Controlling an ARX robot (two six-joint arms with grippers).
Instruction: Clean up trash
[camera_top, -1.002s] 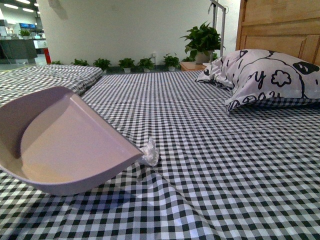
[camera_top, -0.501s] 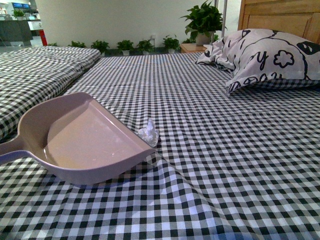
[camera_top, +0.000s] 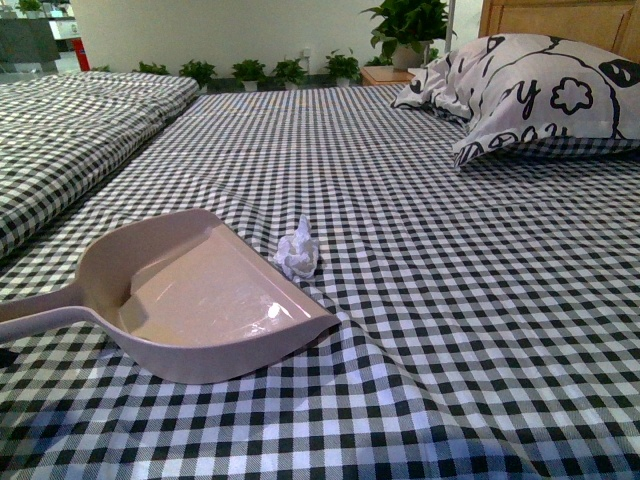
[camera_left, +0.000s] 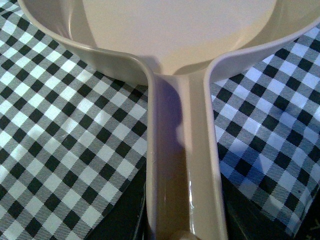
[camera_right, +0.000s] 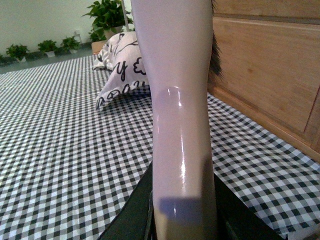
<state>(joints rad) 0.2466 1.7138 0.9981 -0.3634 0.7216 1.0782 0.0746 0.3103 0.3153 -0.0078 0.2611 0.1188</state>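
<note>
The trash (camera_top: 298, 252) is a small crumpled white paper ball on the checked bedsheet, just beyond the front lip of the beige dustpan (camera_top: 205, 297). The dustpan rests on the sheet at the left of the front view, its handle running off the left edge. In the left wrist view my left gripper (camera_left: 184, 232) is shut on the dustpan handle (camera_left: 182, 165). In the right wrist view my right gripper (camera_right: 184, 227) is shut on the pale brush handle (camera_right: 177, 115), held upright; dark bristles (camera_right: 216, 52) show near the top. Neither arm shows in the front view.
The black-and-white checked bedsheet (camera_top: 450, 300) covers the bed. A patterned pillow (camera_top: 540, 90) lies at the back right before a wooden headboard (camera_right: 270, 75). A second checked bed (camera_top: 70, 130) lies to the left. Potted plants (camera_top: 290, 70) line the far wall.
The front view has tilted down. The dustpan now lies lower and flatter on the sheet, its lip still beside the trash, which has not moved.
</note>
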